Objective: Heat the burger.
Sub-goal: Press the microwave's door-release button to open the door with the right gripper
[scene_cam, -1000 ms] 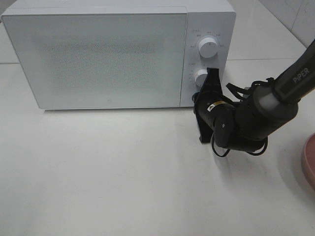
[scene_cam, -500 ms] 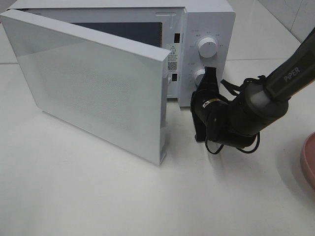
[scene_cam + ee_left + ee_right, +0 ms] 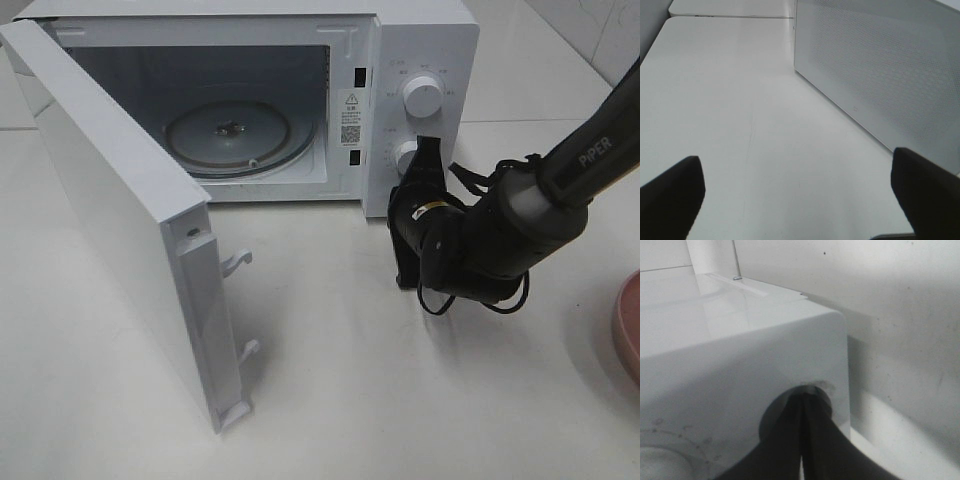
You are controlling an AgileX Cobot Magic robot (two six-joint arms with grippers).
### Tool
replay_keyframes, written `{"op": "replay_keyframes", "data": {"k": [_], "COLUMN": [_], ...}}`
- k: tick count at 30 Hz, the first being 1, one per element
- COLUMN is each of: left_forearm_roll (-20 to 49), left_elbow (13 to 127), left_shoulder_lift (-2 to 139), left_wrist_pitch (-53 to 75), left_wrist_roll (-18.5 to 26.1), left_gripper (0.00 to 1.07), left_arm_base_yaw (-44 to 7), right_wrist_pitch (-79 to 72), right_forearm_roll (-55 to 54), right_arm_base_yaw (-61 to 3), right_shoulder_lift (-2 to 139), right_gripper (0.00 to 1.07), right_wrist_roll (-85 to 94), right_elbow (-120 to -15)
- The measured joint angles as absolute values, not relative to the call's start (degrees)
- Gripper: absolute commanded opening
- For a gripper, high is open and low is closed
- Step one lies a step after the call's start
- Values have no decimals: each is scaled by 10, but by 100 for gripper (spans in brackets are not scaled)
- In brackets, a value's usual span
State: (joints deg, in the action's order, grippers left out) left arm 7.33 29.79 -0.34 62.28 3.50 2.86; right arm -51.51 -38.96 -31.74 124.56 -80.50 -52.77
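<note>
The burger is out of view in all frames. The white microwave (image 3: 420, 50) stands at the back with its door (image 3: 110, 220) swung wide to the left, showing the glass turntable (image 3: 240, 135) with nothing on it. My right gripper (image 3: 427, 150) is shut, its fingertips pressed together against the lower control (image 3: 405, 158) on the panel; the right wrist view shows the shut gripper (image 3: 804, 412) set in a round recess of the microwave front (image 3: 740, 355). My left gripper (image 3: 797, 200) is open with nothing between its fingers (image 3: 670, 195), well above the table beside the door's outer face (image 3: 880, 65).
A pink plate (image 3: 628, 325) pokes in at the right edge. The upper knob (image 3: 422, 97) sits above the right gripper. The open door reaches forward over the table on the left. Bare white table (image 3: 400, 400) lies in front.
The microwave door went from closed to half open to fully open, swinging out to the left. My right arm shifted slightly left, fingertips staying at the lower control.
</note>
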Motion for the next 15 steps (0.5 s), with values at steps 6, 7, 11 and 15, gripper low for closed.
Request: {"op": "replay_keyframes", "data": {"k": [6,7,11,15], "left_forearm_roll": [73,73,73,73], "left_elbow": [298,298,298,298], "left_shoulder_lift": [-3,-3,-3,-3], "left_wrist_pitch": [623,622,622,622], "left_wrist_roll": [35,35,35,35], "left_gripper": [93,93,93,93], "left_arm_base_yaw": [29,29,29,29], "right_wrist_pitch": [-501,-497,-489,-472], "right_forearm_roll": [-390,-390,-384,-365], "right_arm_base_yaw": [-320,-323,-328,-333], "right_shoulder_lift": [1226,1218,1208,1195], "right_gripper": [0,0,1,1], "right_wrist_roll": [-804,-804,-804,-796], "right_elbow": [-516,-507,-495,-484]}}
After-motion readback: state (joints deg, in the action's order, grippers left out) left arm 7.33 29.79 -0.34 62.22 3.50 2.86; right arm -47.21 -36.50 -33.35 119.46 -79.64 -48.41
